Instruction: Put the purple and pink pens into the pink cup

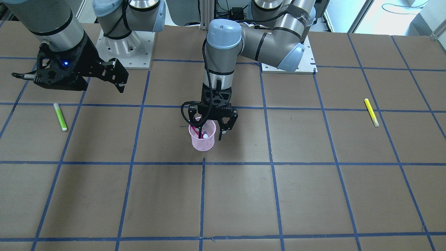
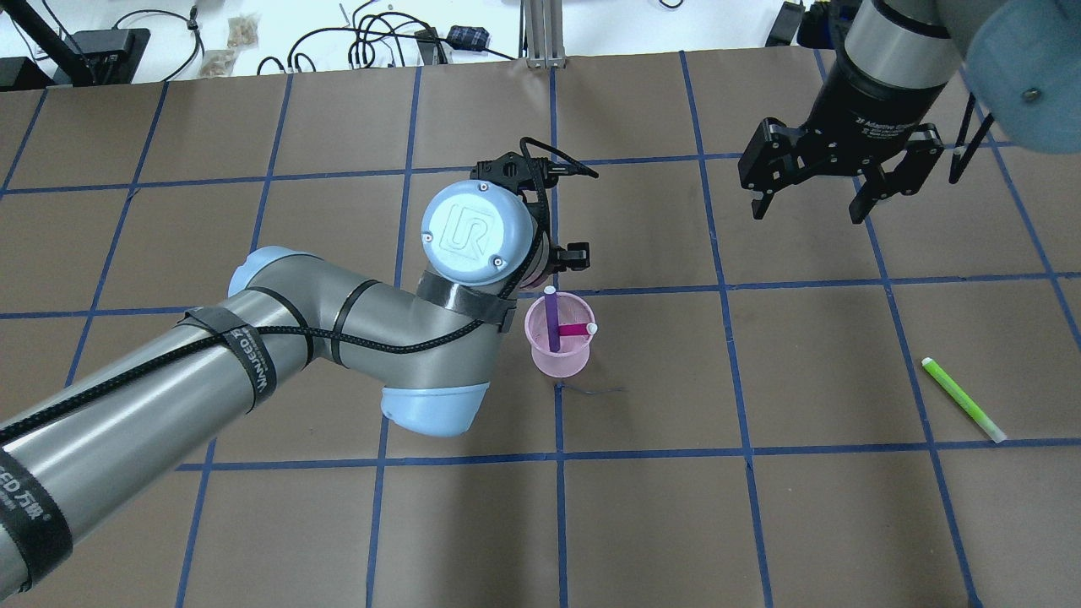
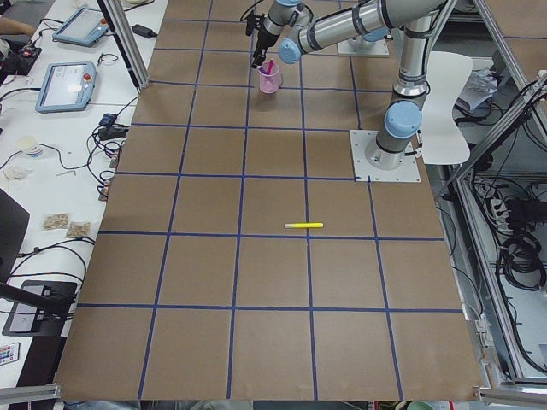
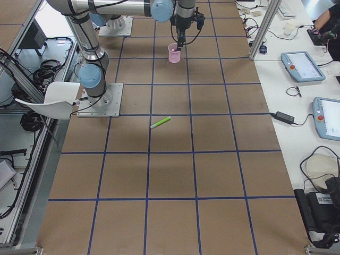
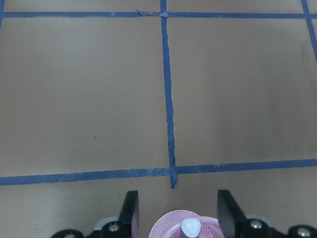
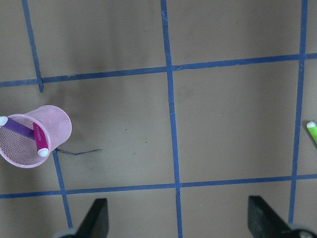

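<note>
Brown tabletop (image 2: 760,523) with blue tape grid (image 2: 642,460); cables (image 2: 380,38) beyond far edge. Pink cup (image 2: 557,359) at centre holds purple pen (image 2: 551,317) and pink pen (image 2: 574,329), their lower ends hidden. Left gripper (image 1: 210,135) fingers wide over cup; right gripper (image 2: 806,209) fingers wide, aloft.

A pink mesh cup (image 2: 557,348) stood upright, holding a purple pen (image 2: 551,319) and a pink pen (image 2: 575,328), both leaning.

We stretch our left arm (image 2: 338,329) to the middle, wrist tilted off straight down, the left pincer (image 1: 210,134) low with its jaws spread wide. We hold the right pincer (image 2: 808,207) high at the far right, jaws likewise apart.
</note>
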You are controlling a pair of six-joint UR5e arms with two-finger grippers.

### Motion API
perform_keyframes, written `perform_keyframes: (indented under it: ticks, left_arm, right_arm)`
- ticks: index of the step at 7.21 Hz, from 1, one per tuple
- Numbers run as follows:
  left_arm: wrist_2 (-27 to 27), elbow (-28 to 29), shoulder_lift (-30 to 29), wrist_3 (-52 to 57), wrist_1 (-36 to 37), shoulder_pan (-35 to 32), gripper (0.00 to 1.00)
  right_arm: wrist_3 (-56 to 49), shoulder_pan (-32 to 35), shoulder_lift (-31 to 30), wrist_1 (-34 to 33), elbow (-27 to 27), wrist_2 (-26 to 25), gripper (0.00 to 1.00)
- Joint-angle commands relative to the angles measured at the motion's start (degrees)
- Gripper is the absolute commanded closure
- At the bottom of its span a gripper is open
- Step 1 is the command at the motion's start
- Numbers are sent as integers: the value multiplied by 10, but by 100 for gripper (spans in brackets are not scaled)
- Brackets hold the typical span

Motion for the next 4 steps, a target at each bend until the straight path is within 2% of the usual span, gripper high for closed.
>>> perform_keyframes:
  ticks: [1,2,3,4]
  left_arm:
    - [-11,56,22,11,-106,41,21]
    - [-24,131,30,66,-217,59,13]
    - [-23,210,39,167,-368,97,5]
    - [-24,254,53,238,-471,137,4]
  right_arm:
    - [2,1,0,-1,-1,0,0]
    - [2,0,1,-1,0,0,0]
    - [3,1,-1,0,-1,0,0]
    - [-1,1,-1,1,-1,-4,0]
